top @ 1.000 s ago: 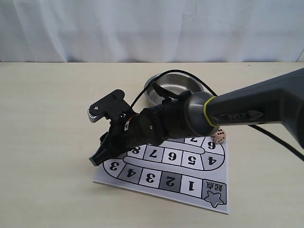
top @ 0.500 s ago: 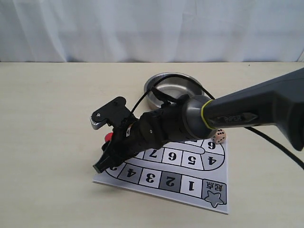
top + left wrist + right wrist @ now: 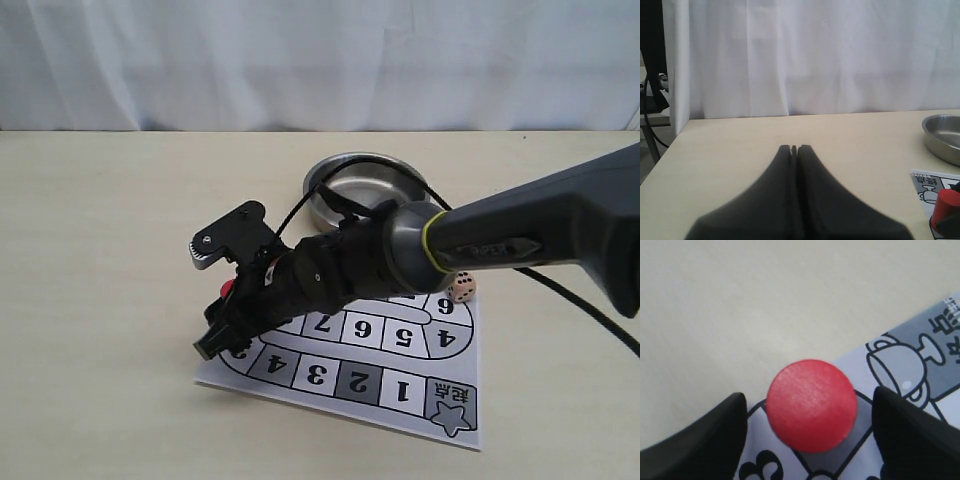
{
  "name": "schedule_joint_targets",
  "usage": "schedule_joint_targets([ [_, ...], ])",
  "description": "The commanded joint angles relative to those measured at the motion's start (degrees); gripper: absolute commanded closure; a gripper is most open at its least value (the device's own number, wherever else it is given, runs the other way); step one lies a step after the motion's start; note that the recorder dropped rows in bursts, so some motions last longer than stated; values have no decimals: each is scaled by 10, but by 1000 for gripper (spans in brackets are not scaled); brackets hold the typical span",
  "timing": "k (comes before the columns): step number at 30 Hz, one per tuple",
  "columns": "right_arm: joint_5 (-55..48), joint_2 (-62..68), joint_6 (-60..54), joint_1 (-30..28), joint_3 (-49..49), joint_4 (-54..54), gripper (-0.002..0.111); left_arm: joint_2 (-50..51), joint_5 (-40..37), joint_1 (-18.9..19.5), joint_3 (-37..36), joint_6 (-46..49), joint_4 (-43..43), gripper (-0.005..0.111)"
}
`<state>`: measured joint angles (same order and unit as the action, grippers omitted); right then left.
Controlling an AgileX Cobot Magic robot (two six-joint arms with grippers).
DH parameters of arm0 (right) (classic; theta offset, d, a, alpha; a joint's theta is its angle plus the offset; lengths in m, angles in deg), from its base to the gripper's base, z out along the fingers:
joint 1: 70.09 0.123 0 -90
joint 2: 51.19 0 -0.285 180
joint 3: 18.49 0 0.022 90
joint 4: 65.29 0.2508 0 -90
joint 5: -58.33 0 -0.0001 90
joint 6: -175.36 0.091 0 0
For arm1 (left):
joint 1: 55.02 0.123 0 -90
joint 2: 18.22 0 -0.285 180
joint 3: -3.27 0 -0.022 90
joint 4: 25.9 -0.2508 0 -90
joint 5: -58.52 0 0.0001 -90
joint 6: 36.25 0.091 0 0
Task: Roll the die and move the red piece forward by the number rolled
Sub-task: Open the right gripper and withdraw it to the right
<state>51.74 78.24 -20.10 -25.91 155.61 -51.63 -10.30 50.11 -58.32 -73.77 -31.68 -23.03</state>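
The red piece point(image 3: 228, 290) stands upright at the left end of the paper game board point(image 3: 400, 392). My right gripper point(image 3: 205, 300) reaches across the board and is open, one finger on each side of the piece. In the right wrist view the red piece point(image 3: 811, 405) sits between the black fingertips point(image 3: 715, 440), with a gap on both sides. The right gripper point(image 3: 810, 395) touches nothing. The die point(image 3: 461, 289) lies at the board's far right edge. In the left wrist view my left gripper point(image 3: 794, 148) is shut and empty above bare table, and the red piece point(image 3: 946, 210) shows at the edge.
A steel bowl point(image 3: 365, 185) stands behind the board, and its rim point(image 3: 940, 145) also shows in the left wrist view. The right arm and its black cable cross above the board's numbered squares. A white curtain backs the table.
The right gripper has shifted slightly over the board's left end, and the red piece now shows between its open fingers. The die and the bowl have not moved.
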Motion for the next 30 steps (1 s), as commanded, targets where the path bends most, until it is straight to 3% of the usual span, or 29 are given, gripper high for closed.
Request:
schedule_joint_targets([
  [1, 7, -31, 23, -3, 0, -4, 42, -1, 2, -1, -2, -4, 3, 107],
  [7, -13, -88, 58, -3, 0, -4, 46, -1, 2, -1, -2, -4, 3, 107],
  [13, -116, -134, 63, -26, 0, -5, 77, -1, 2, -1, -2, -4, 3, 107],
  [18, -242, -157, 63, -85, 0, -13, 103, -1, 2, -1, -2, -4, 3, 107],
  [26, -372, -165, 70, -240, -1, -18, 104, -1, 2, -1, -2, -4, 3, 107],
  [30, -422, -165, 91, -311, -1, -73, 104, -1, 2, -1, -2, -4, 3, 107],
])
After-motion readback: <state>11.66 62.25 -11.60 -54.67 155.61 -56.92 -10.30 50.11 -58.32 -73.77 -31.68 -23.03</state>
